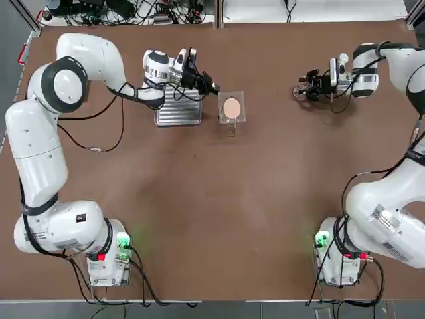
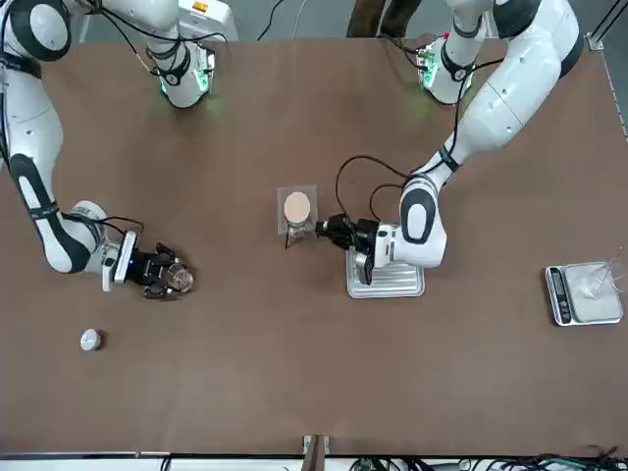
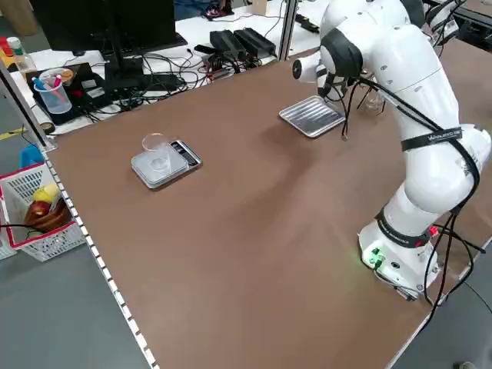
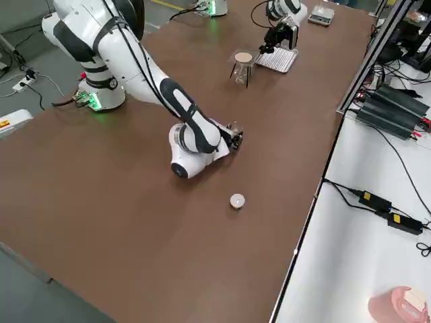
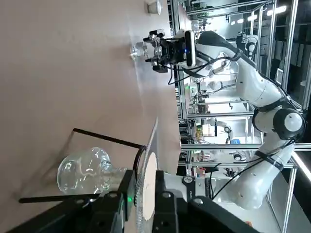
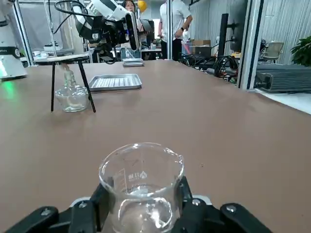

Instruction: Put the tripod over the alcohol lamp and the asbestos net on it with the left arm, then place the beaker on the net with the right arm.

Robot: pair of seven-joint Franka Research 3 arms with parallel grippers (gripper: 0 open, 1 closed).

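The asbestos net (image 1: 232, 107), grey mesh with a pinkish disc, lies flat on the black tripod (image 6: 86, 87), which stands over the clear alcohol lamp (image 6: 71, 97). My left gripper (image 1: 214, 86) reaches sideways to the net's near edge. In the left wrist view the net (image 5: 148, 174) runs edge-on between the fingers, which stand slightly open around it. Far to the right, my right gripper (image 1: 307, 88) is shut on the small clear beaker (image 6: 141, 184), held upright low at the table, well apart from the tripod.
A ribbed silver tray (image 1: 178, 113) lies under the left wrist, beside the tripod. A scale with a clear glass vessel (image 2: 584, 292) sits at the table's left end. A small white lamp cap stands near the right gripper. People stand in the background beyond the table.
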